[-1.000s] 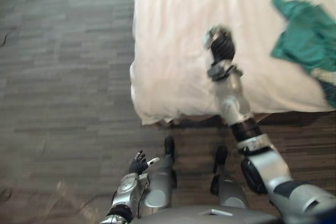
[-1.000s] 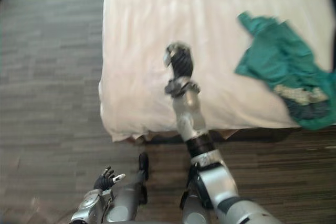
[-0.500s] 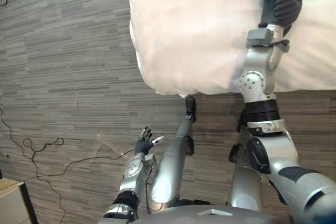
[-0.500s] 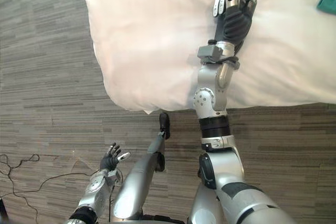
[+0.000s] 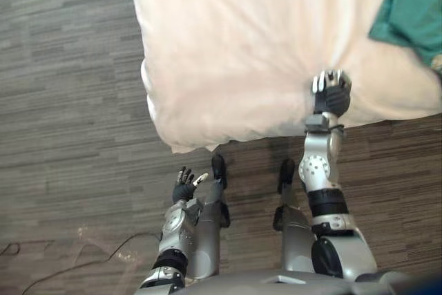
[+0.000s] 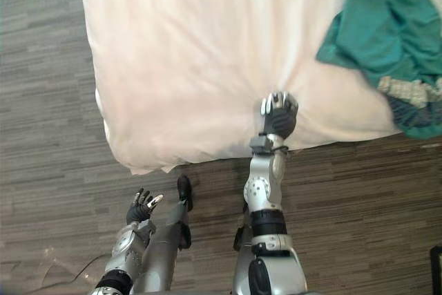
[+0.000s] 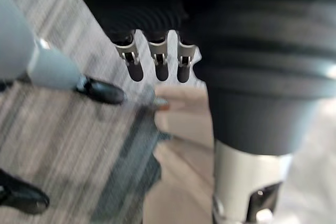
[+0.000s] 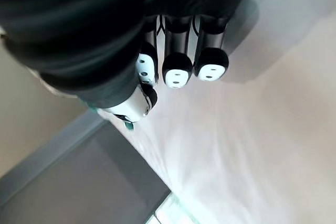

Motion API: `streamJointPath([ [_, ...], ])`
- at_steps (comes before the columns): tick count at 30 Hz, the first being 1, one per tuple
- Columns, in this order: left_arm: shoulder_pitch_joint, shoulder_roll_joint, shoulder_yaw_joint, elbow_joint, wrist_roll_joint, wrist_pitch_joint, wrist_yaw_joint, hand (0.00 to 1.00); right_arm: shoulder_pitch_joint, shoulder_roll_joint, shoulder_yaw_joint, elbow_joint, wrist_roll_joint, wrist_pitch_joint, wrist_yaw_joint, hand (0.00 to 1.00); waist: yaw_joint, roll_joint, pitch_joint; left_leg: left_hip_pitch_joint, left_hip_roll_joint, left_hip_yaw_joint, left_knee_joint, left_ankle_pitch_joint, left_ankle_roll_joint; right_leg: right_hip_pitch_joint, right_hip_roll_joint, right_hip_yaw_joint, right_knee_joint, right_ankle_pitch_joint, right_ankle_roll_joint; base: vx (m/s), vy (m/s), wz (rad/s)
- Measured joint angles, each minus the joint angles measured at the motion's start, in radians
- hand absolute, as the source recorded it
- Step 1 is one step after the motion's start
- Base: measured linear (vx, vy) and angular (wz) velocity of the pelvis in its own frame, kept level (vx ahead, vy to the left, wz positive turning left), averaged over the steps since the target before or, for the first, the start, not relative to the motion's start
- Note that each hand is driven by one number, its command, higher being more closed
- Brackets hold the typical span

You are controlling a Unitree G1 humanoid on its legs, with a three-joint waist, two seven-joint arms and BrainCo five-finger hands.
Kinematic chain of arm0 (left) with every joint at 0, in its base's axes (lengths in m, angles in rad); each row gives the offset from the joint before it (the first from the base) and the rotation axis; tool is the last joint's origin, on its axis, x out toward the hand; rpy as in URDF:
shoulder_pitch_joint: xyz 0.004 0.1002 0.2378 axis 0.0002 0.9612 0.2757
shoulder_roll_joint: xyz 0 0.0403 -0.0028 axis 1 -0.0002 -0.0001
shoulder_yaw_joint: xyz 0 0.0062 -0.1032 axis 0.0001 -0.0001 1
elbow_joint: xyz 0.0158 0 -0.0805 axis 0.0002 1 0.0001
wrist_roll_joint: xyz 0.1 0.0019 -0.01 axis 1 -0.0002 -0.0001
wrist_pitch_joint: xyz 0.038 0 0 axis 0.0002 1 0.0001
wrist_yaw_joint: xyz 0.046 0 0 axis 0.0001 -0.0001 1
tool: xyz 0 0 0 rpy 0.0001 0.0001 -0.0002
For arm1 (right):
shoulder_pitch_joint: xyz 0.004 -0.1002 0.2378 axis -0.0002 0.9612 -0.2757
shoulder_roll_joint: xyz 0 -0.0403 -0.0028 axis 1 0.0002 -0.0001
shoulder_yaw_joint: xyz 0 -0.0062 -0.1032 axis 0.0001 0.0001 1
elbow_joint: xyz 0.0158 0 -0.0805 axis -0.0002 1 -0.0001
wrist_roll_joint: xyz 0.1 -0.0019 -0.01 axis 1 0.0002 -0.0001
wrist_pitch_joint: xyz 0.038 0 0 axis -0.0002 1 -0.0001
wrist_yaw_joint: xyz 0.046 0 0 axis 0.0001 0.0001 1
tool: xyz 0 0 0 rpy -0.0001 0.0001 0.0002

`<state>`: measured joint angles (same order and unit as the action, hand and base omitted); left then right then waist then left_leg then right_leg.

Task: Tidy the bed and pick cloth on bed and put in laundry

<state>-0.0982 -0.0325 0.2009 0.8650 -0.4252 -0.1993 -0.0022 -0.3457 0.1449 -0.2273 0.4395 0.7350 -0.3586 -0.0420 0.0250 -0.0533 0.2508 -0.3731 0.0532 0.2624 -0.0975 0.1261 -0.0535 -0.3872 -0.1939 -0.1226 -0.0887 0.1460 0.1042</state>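
The right hand rests on the bed just inside its near edge. Its fingers are curled down onto the cream cover with the thumb tucked close beneath them, and the cover gathers into creases that run in to the hand from both sides. It is closed on the fabric, with nothing else in it. The green cloth lies crumpled on the cover beyond that hand and to its right, well apart from the fingers and in neither hand. A paler patterned patch shows at the end of the cloth nearest the bed's edge. The left hand hangs low over the grey wood floor - off the bed, well to the left of the right hand and nearer the robot - with its fingers straight and spread, holding nothing.
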Motion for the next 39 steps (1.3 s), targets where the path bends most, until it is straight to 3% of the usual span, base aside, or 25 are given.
streamJointPath([
  [2,0.000,0.000,-0.006,0.023,0.000,0.009,-0.001,0.00,0.069,-0.029,-0.092,0.194,0.028,0.076,-0.042,1.00,-0.003,0.002,-0.018,0.053,0.010,0.008,0.000,-0.012,-0.011,0.048,0.011,0.000,0.001,-0.014,-0.004,0.06,-0.065,-0.15],
  [6,0.011,0.011,-0.043,0.023,0.006,0.023,0.000,0.00,0.284,-0.062,-0.088,0.307,0.018,0.148,-0.066,1.00,-0.010,0.018,-0.048,0.133,0.042,0.037,0.000,-0.032,-0.032,0.107,0.041,0.021,0.003,-0.034,-0.016,0.08,-0.090,-0.33],
  [7,0.020,0.018,-0.044,0.023,0.007,0.028,0.000,0.00,0.349,-0.062,-0.081,0.334,-0.020,0.168,-0.068,0.00,-0.012,0.018,-0.066,0.173,0.056,0.060,0.000,-0.043,-0.042,0.133,0.055,0.037,0.004,-0.039,-0.020,0.11,-0.079,-0.53],
  [12,0.084,0.025,-0.044,0.025,0.025,0.040,0.004,0.00,0.485,-0.075,-0.051,0.413,-0.147,0.227,-0.066,0.00,-0.029,0.033,-0.165,0.317,0.116,0.141,0.000,-0.081,-0.086,0.209,0.116,0.102,0.036,-0.087,-0.042,0.08,-0.069,-0.54],
  [16,0.141,0.032,-0.041,0.060,0.069,0.046,0.007,0.00,0.475,-0.091,-0.049,0.455,-0.250,0.244,-0.051,0.00,-0.031,0.040,-0.190,0.384,0.141,0.171,0.023,-0.115,-0.102,0.254,0.147,0.151,0.041,-0.102,-0.044,0.05,-0.058,-0.44],
  [17,0.153,0.036,-0.041,0.077,0.092,0.059,0.007,0.00,0.461,-0.106,-0.057,0.485,-0.292,0.256,-0.048,0.00,-0.031,0.037,-0.189,0.380,0.143,0.133,0.075,-0.150,-0.100,0.257,0.151,0.177,0.044,-0.104,-0.046,0.04,-0.045,-0.37],
  [18,0.157,0.038,-0.041,0.093,0.103,0.059,0.007,0.00,0.445,-0.121,-0.056,0.518,-0.328,0.266,-0.046,0.00,-0.029,0.039,-0.193,0.355,0.140,-0.012,0.141,-0.199,-0.086,0.256,0.156,0.207,0.046,-0.104,-0.045,0.04,-0.044,-0.47],
  [21,0.172,0.039,-0.043,0.120,0.130,0.063,0.007,0.00,0.414,-0.168,-0.039,0.563,-0.418,0.279,-0.042,0.00,-0.011,0.057,-0.194,0.348,0.112,-0.304,0.237,-0.313,-0.076,0.248,0.160,0.301,0.044,-0.081,-0.026,0.06,0.074,-0.95],
  [23,0.167,0.044,-0.059,0.131,0.137,0.063,0.006,0.00,0.415,-0.197,-0.040,0.565,-0.447,0.286,-0.042,0.00,-0.019,0.068,-0.195,0.359,0.096,-0.297,0.259,-0.373,-0.070,0.248,0.150,0.342,0.035,-0.061,-0.001,-0.01,0.178,-0.74],
  [26,0.156,0.090,-0.098,0.141,0.143,0.067,0.005,0.00,0.432,-0.185,-0.046,0.583,-0.443,0.293,-0.038,0.00,-0.041,0.033,-0.192,0.380,0.044,-0.239,0.271,-0.390,-0.042,0.248,0.106,0.403,0.031,-0.043,0.026,-0.08,0.256,-0.55],
  [30,0.164,0.122,-0.145,0.180,0.181,0.080,0.002,0.00,0.470,-0.173,-0.073,0.582,-0.428,0.294,-0.038,0.00,-0.050,0.015,-0.191,0.443,0.005,-0.156,0.221,-0.381,-0.019,0.240,0.085,0.459,0.033,-0.021,0.032,-0.03,0.139,-0.68],
  [32,0.163,0.118,-0.150,0.179,0.213,0.082,0.004,0.00,0.480,-0.162,-0.079,0.579,-0.423,0.298,-0.040,0.00,-0.048,0.024,-0.177,0.444,0.021,-0.081,0.221,-0.376,-0.011,0.208,0.101,0.316,0.033,0.044,-0.032,-0.05,-0.002,-0.90],
  [33,0.161,0.113,-0.149,0.177,0.223,0.084,0.006,0.00,0.469,-0.160,-0.079,0.561,-0.415,0.299,-0.040,0.00,-0.040,0.046,-0.159,0.442,0.037,-0.028,0.220,-0.369,-0.001,0.190,0.110,0.155,0.037,0.068,-0.101,-0.04,-0.023,-0.86],
  [34,0.159,0.109,-0.146,0.177,0.224,0.086,0.007,0.00,0.462,-0.161,-0.080,0.553,-0.414,0.299,-0.041,0.00,-0.040,0.053,-0.146,0.445,0.042,-0.009,0.215,-0.366,0.003,0.180,0.106,0.061,0.068,0.026,-0.148,-0.05,-0.018,-1.00],
  [35,0.156,0.085,-0.140,0.174,0.245,0.101,0.007,0.00,0.453,-0.170,-0.108,0.518,-0.403,0.296,-0.045,0.00,-0.046,0.087,-0.099,0.501,0.055,0.035,0.198,-0.359,-0.001,0.128,0.046,-0.132,0.289,-0.085,-0.188,0.00,0.012,-0.79],
  [36,0.170,0.083,-0.140,0.171,0.254,0.105,0.003,0.00,0.465,-0.173,-0.111,0.509,-0.405,0.290,-0.048,0.00,-0.056,0.085,-0.094,0.535,0.056,0.055,0.191,-0.362,-0.007,0.130,0.026,-0.176,0.384,-0.084,-0.185,0.04,0.023,-0.81],
  [38,0.171,0.091,-0.098,0.166,0.262,0.106,0.000,0.00,0.473,-0.159,-0.095,0.518,-0.407,0.287,-0.049,0.00,-0.044,0.056,-0.103,0.552,0.050,0.099,0.203,-0.375,-0.021,0.131,0.045,-0.199,0.379,-0.088,-0.154,0.03,0.004,-0.95],
  [39,0.159,0.092,-0.083,0.170,0.263,0.106,-0.005,0.00,0.472,-0.158,-0.076,0.521,-0.408,0.284,-0.048,0.00,-0.045,0.041,-0.099,0.552,0.047,0.135,0.200,-0.381,0.007,0.126,0.070,-0.177,0.332,-0.056,-0.144,-0.06,-0.036,-1.19],
])
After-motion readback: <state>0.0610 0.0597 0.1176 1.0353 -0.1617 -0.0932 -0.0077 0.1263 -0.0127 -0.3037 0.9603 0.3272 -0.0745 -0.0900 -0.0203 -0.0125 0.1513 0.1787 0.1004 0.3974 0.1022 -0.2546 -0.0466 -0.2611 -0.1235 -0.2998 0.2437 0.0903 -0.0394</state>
